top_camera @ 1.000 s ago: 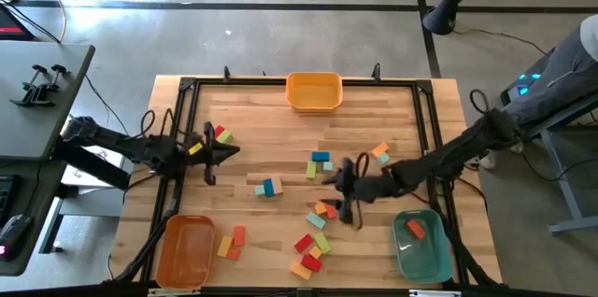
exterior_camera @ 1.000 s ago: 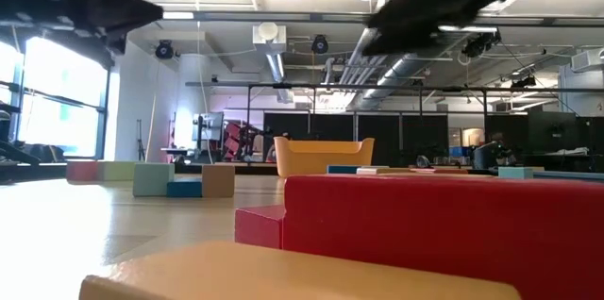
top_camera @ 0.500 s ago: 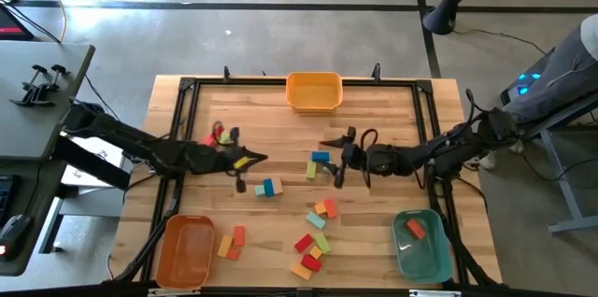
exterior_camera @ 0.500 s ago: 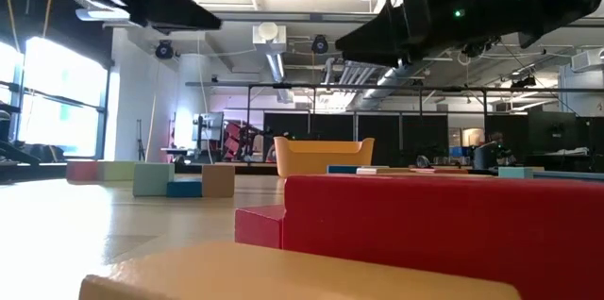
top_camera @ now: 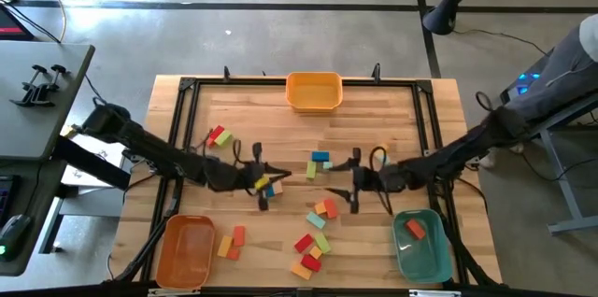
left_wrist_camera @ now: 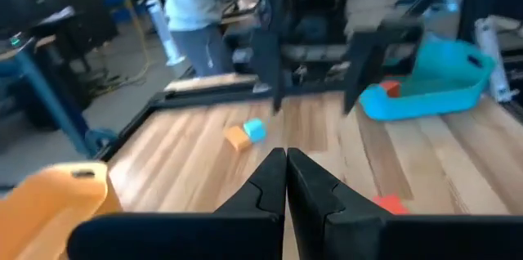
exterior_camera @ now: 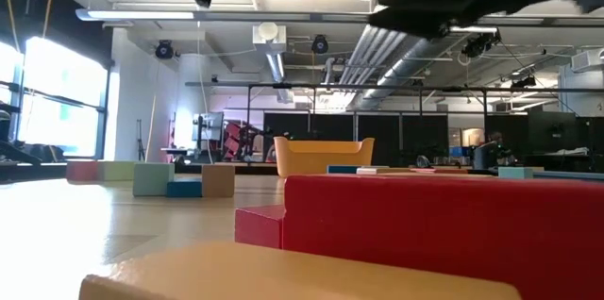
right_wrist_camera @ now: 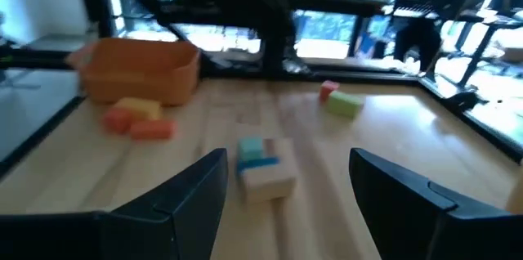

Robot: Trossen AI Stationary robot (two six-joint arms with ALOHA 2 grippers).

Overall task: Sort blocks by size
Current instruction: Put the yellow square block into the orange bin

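Since half a second ago: left gripper (top_camera: 268, 185) shifted from left-centre toward table middle, now over the small cluster of blocks (top_camera: 272, 188) (tan, teal, blue) near centre. Right gripper (top_camera: 355, 185) barely moved, still between the green-and-blue pair (top_camera: 319, 162) and the teal bin (top_camera: 419, 246).

Left gripper: fingers (left_wrist_camera: 274, 186) pressed flat together in left wrist view, nothing visible between them there. In high view a yellow patch on the gripper itself, behind the tips. Ahead of it in that view: an orange and a blue block (left_wrist_camera: 245, 133) touching, teal bin with a red block inside (left_wrist_camera: 391, 88).

Right gripper: jaws spread wide, empty. Right wrist view looks between the two fingers (right_wrist_camera: 180, 199) at the tan/teal/blue cluster; beyond it, orange bin (right_wrist_camera: 139, 68) and a yellow and red group (right_wrist_camera: 137, 119) beside it.

Remaining blocks, high view:
- red and green pair (top_camera: 220, 135), left rear
- orange and red pieces (top_camera: 325, 209) just in front of right gripper
- red, green, yellow group (top_camera: 310, 250), front centre
- yellow and red pair (top_camera: 231, 241) beside orange bin (top_camera: 185, 250)
- one red block (top_camera: 415, 230) in teal bin

Yellow bin (top_camera: 314, 91) at rear centre edge.

Low view: both arms dark overhead; red block (exterior_camera: 434, 234) fills the foreground.
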